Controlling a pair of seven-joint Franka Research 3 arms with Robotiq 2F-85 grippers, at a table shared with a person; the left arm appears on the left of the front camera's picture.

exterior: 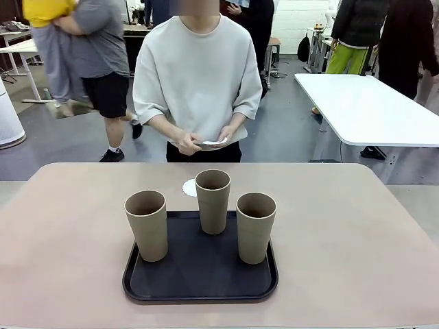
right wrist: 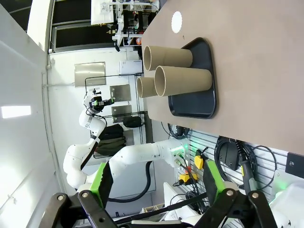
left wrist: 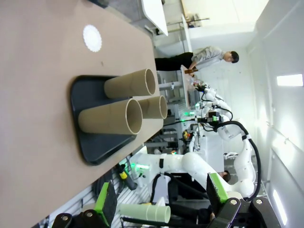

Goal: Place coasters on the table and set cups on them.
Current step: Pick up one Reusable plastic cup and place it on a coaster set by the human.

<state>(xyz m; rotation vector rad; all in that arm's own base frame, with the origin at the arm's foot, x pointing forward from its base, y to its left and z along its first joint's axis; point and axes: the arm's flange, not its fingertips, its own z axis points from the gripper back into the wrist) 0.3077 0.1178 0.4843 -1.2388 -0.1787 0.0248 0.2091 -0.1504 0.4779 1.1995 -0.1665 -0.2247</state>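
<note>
No readable text, label, brand, number or sign on anything in any view.

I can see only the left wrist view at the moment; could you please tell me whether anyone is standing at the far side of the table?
Observer: Yes. In the front view a person stands at the far edge of the table, holding what looks like a thin white coaster between both hands.
Operator: Thank you. Is the right gripper free to work?
Observer: Its own wrist view shows the right gripper open and holding nothing.
</note>
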